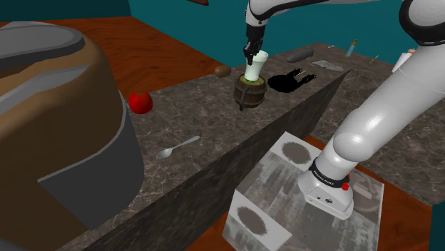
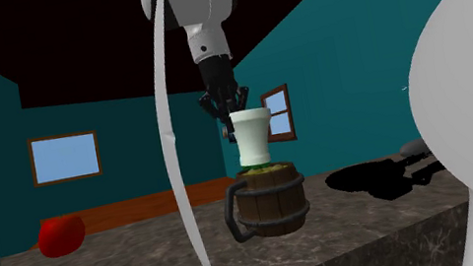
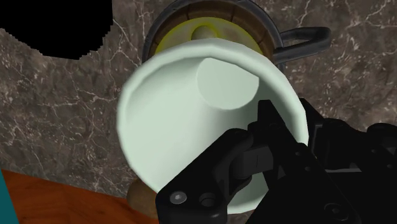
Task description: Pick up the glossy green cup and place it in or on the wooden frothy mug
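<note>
A pale green cup [image 1: 255, 65] [image 2: 253, 136] [image 3: 184, 127] stands upright with its base at the yellowish froth of a brown banded mug [image 1: 249, 91] [image 2: 268, 196] [image 3: 191, 25] on the dark stone counter [image 1: 207, 118]. My gripper [image 1: 250, 51] [image 2: 224, 109] [image 3: 283, 133] comes down from above and is shut on the cup's rim, one finger inside the cup and the other outside it. In the wrist view the mug's dark handle [image 3: 305, 39] sticks out beyond the cup. I cannot tell whether the cup's base rests on the froth or hangs just over it.
A red rounded thing [image 1: 140, 102] [image 2: 61, 234] and a spoon [image 1: 177, 147] lie on the counter nearer the shoulder view's left. A small brown lump [image 1: 222, 71] sits by the far edge. A big brown and grey body [image 1: 57, 114] stands at the left. The stand [image 1: 299, 192] is below the counter's front edge.
</note>
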